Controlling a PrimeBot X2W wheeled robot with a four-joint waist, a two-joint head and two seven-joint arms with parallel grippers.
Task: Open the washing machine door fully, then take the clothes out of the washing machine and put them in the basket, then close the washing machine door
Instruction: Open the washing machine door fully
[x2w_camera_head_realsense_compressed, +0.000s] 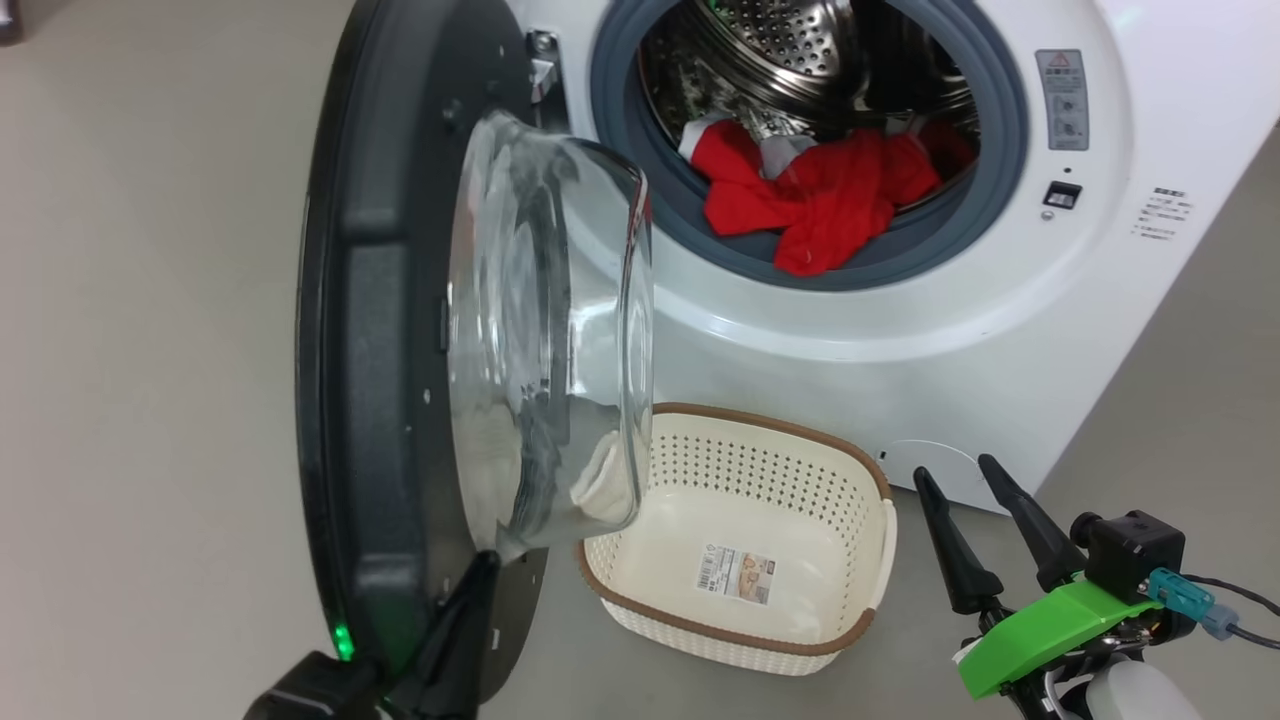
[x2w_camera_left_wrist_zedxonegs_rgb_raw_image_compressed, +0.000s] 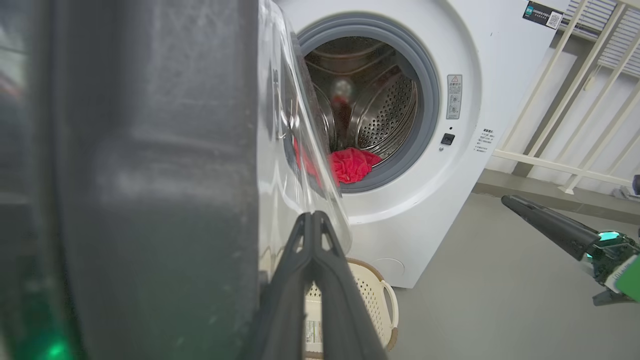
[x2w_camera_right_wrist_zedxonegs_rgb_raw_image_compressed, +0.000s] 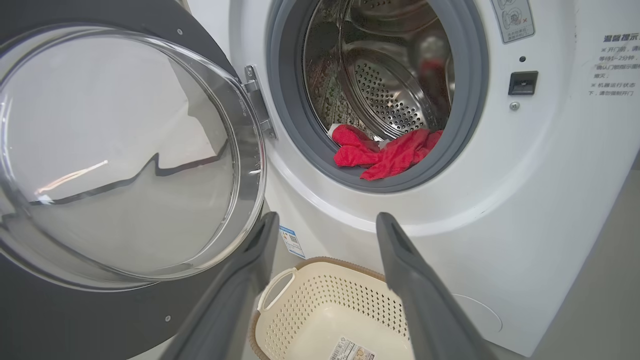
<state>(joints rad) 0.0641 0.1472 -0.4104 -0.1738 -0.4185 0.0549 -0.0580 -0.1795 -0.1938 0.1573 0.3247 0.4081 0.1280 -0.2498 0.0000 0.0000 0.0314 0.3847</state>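
The washing machine (x2w_camera_head_realsense_compressed: 900, 330) stands with its door (x2w_camera_head_realsense_compressed: 390, 330) swung out towards me, black rim edge-on and glass bowl (x2w_camera_head_realsense_compressed: 540, 340) bulging right. Red clothes (x2w_camera_head_realsense_compressed: 810, 195) lie at the drum's mouth, spilling over the grey ring. The cream basket (x2w_camera_head_realsense_compressed: 770, 425) sits on the floor below the opening, with nothing in it but its paper label. My left gripper (x2w_camera_head_realsense_compressed: 470, 600) is shut, its tips (x2w_camera_left_wrist_zedxonegs_rgb_raw_image_compressed: 312, 217) against the door's inner face just under the glass. My right gripper (x2w_camera_head_realsense_compressed: 955, 468) hangs open right of the basket, pointing at the drum (x2w_camera_right_wrist_zedxonegs_rgb_raw_image_compressed: 325, 225) above the basket (x2w_camera_right_wrist_zedxonegs_rgb_raw_image_compressed: 310, 262).
Grey floor lies all around. A white railing (x2w_camera_left_wrist_zedxonegs_rgb_raw_image_compressed: 575, 100) runs behind the machine's right side. The door hinge (x2w_camera_right_wrist_zedxonegs_rgb_raw_image_compressed: 257, 100) and the latch socket (x2w_camera_head_realsense_compressed: 1062, 195) flank the opening. The open door blocks the space left of the basket.
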